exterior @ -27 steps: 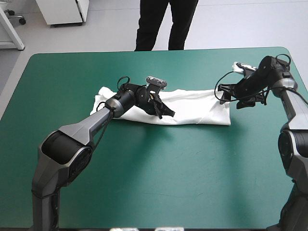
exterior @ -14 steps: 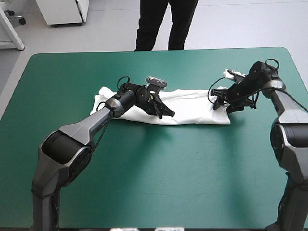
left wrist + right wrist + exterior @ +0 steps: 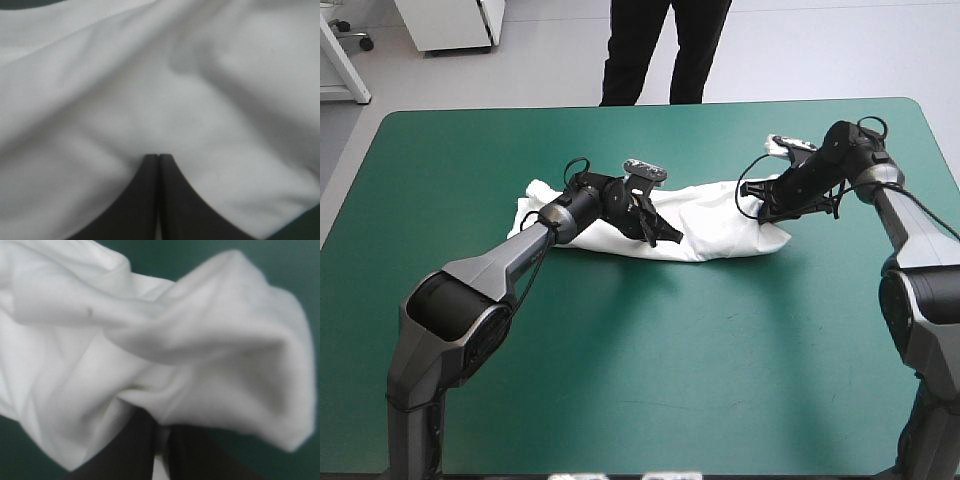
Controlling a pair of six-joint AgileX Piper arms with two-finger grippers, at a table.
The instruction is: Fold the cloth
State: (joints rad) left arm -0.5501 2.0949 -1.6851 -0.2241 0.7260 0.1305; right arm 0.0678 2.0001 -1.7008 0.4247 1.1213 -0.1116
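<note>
The white T-shirt (image 3: 712,228) lies as a long folded band across the table's far half. My left gripper (image 3: 665,236) rests shut on the band's middle, its tips meeting against the white cloth (image 3: 150,85) in the left wrist view (image 3: 159,156). At the band's right end, my right gripper (image 3: 760,207) is shut on the T-shirt. That end is lifted and bunched, curling back over the band. In the right wrist view a strip of cloth (image 3: 210,350) sits between the nearly closed fingers (image 3: 161,429).
The teal-green cover (image 3: 670,380) stretches bare in front of the shirt toward the near edge. The shirt's left end (image 3: 532,195) lies flat behind my left forearm.
My right gripper came in over the shirt's right end, closed on it and drew it leftward, so the band is now shorter and bunched there. The left arm has not moved.
</note>
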